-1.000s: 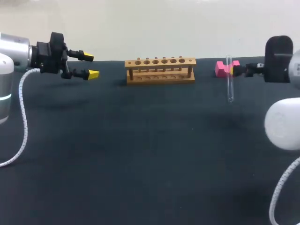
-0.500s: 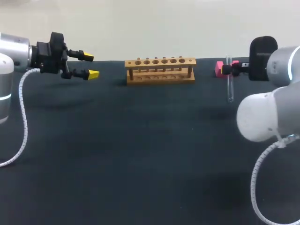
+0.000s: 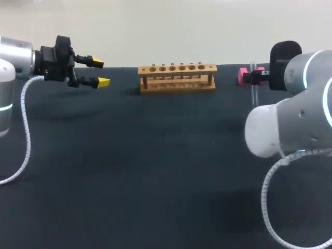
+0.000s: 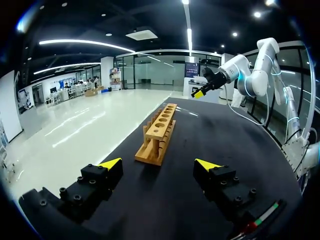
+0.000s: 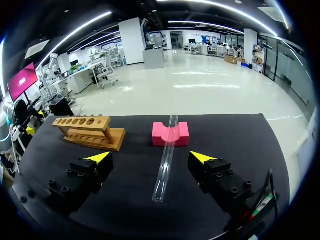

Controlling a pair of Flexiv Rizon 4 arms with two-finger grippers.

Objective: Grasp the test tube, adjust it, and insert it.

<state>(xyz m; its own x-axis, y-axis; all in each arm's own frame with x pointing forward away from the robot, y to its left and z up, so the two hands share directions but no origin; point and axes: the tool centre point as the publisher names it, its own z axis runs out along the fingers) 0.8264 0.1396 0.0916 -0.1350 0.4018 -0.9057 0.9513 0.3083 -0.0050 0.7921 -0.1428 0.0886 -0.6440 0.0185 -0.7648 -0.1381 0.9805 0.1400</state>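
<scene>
Both left gripper [image 4: 158, 163] and right gripper [image 5: 150, 157] are hanging open, the latter straddling the test tube [image 5: 166, 157], seemingly propped on the pink block [image 5: 170, 134] ahead for pickup

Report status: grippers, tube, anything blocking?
Left gripper open, empty. Right gripper open astride tube, not gripping. Tube leans on pink block. Nothing blocks the rack.

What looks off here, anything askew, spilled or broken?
Nothing spilled or broken. Only the test tube is askew: it lies slanted, one end propped in the notch of the pink block, not in the wooden rack, whose holes look empty. The right pincer is open, a finger on each side of the tube, not touching it.
</scene>
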